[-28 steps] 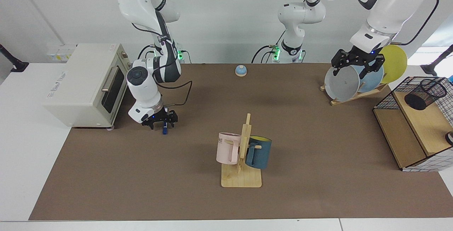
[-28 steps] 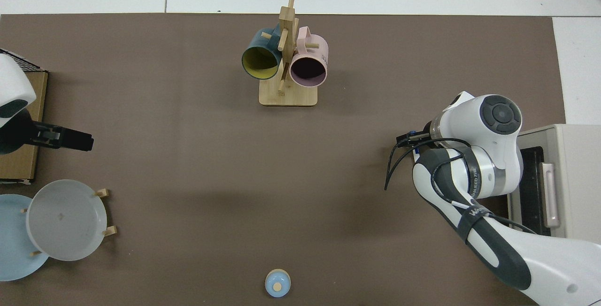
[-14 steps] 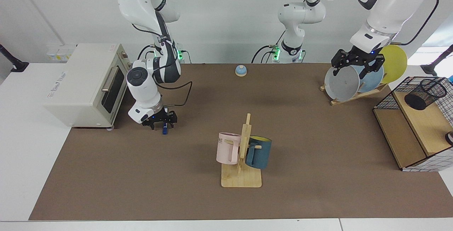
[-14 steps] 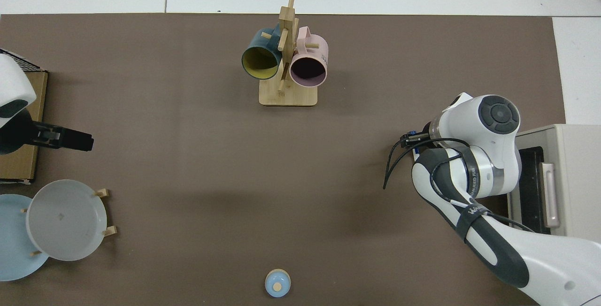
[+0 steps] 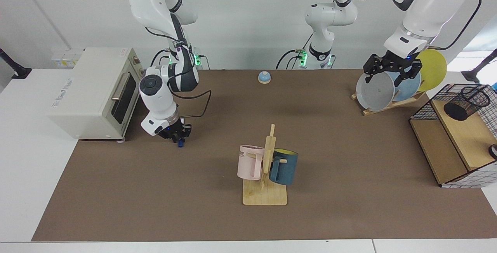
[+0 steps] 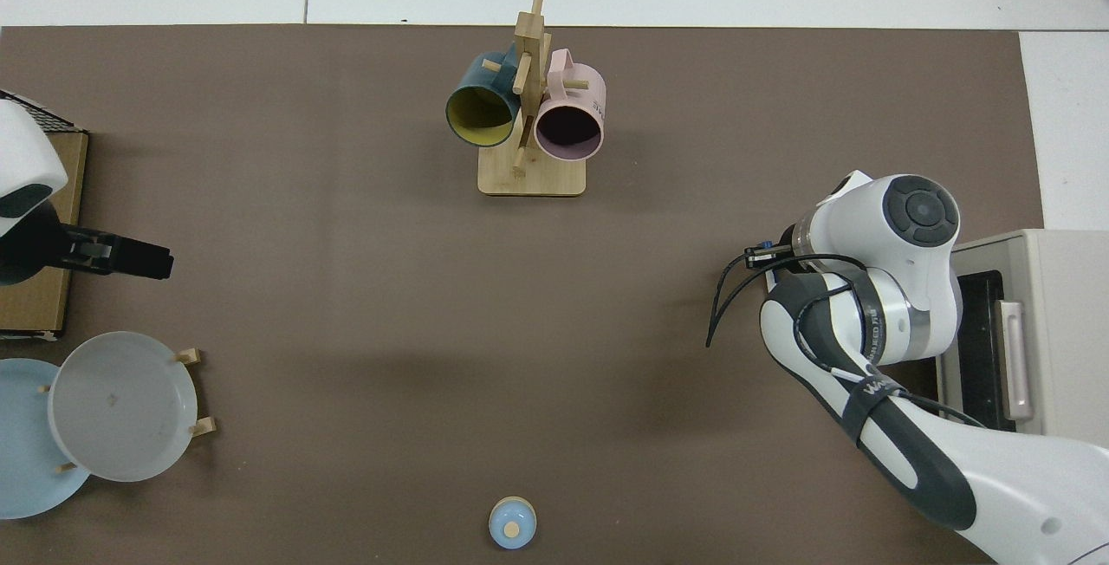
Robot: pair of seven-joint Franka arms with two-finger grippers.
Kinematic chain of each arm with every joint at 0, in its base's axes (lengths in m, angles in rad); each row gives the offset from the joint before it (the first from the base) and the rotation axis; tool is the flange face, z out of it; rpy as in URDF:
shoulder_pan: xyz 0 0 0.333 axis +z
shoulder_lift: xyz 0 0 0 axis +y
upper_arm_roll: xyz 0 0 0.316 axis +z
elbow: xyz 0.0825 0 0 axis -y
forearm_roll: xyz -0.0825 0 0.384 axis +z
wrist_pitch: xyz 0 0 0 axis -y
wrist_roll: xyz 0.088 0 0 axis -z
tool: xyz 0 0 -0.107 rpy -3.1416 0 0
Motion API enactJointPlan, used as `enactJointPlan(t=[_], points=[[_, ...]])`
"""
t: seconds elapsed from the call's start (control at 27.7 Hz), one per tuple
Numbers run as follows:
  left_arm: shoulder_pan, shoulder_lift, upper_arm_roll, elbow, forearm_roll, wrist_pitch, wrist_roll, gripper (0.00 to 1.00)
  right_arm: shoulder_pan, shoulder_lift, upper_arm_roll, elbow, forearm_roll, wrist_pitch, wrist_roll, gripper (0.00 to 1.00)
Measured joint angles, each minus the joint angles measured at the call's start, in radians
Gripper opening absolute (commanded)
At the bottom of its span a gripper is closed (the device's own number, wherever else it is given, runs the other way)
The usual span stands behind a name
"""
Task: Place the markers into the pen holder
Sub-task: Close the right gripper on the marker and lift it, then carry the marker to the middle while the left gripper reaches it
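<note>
Low over the brown mat, beside the toaster oven, my right gripper (image 5: 178, 133) is shut on the marker (image 5: 180, 142). Only the marker's blue end shows below the fingers. From above, the right gripper (image 6: 757, 254) is mostly hidden under its own arm, and a speck of the blue marker (image 6: 762, 246) shows. The pen holder (image 5: 466, 103), a black mesh cup, sits tilted on top of the shelf box at the far side of the table. My left gripper (image 5: 392, 70) waits open high up beside the plate rack, nothing in it; the top view shows the left gripper (image 6: 130, 258) at its left edge.
A mug tree (image 5: 266, 167) with a pink mug and a blue mug stands mid-table. A toaster oven (image 5: 97, 94) is close beside the right arm. Plates lean in a rack (image 5: 382, 90) beside the left gripper. The wire and wood shelf box (image 5: 446, 144) and a small blue bell (image 5: 264, 77) are also here.
The right gripper's fingers have closed together on the marker and the hand has shifted slightly. The left arm has not moved.
</note>
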Motion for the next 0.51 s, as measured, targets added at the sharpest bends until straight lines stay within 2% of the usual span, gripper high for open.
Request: enactJointPlan(t=[0.18,0.36,0.51], points=[[0.0,0.0,0.0,0.0,0.0,0.0,0.0,1.0,0.0,-0.001,0.0,0.012,0.0,-0.005,0.079,0.0],[0.0,0.0,0.0,0.0,0.0,0.0,0.0,1.0,0.0,-0.009,0.0,0.08,0.007,-0.072,0.205,0.0],[0.0,0.0,0.0,-0.001,0.0,-0.001,0.001,1.0,0.0,-0.029,0.0,0.137,0.076,-0.132,0.304,0.0]])
